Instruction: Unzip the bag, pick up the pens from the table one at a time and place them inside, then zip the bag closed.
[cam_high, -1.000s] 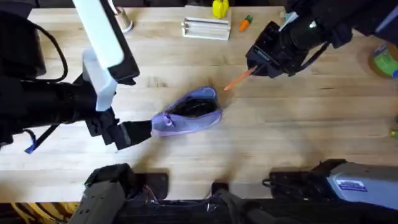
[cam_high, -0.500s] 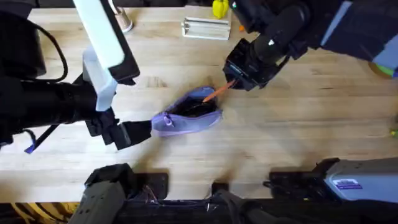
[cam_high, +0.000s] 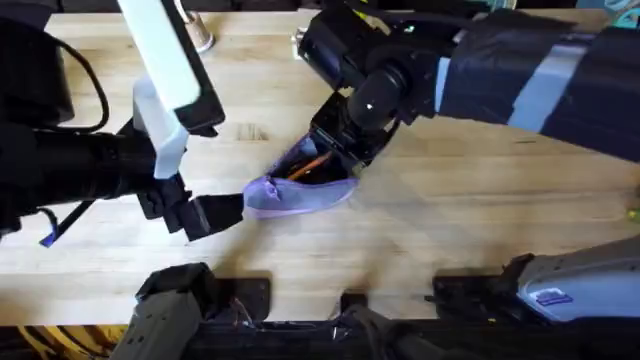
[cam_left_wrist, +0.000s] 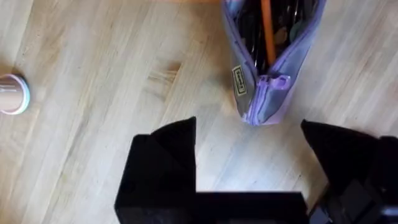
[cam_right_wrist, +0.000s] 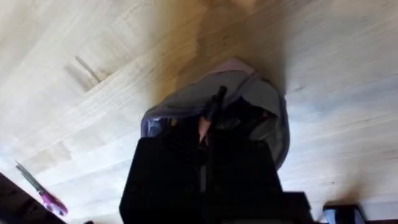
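Lilac fabric marks the bag (cam_high: 300, 186) at the centre of the overhead frame, lying on the wooden table (cam_high: 450, 210) with its zipper drawn back and its mouth gaping toward the upper right. That opening is why the right gripper (cam_high: 335, 152) sits directly over it: the arm reaches in from the upper right and tilts down so the orange pen (cam_high: 310, 163) pinched between its fingers points into the dark interior. In the right wrist view the pen (cam_right_wrist: 211, 115) runs from the closed fingers straight into the pouch mouth (cam_right_wrist: 249, 93), its black tip already past the rim, so I judge the insertion is under way and the pen has not yet been let go.

The left gripper (cam_high: 205, 213) rests just beside the closed end of the bag, at the left of centre. In the left wrist view its two black fingers (cam_left_wrist: 168, 155) stand spread apart on either side of the pouch end (cam_left_wrist: 264, 99), holding nothing and not touching the fabric; it looks placed to brace the bag should the pen push it along the table. That same view shows the orange shaft (cam_left_wrist: 268, 31) lying among dark contents inside.

Zipping shut is not yet begun.
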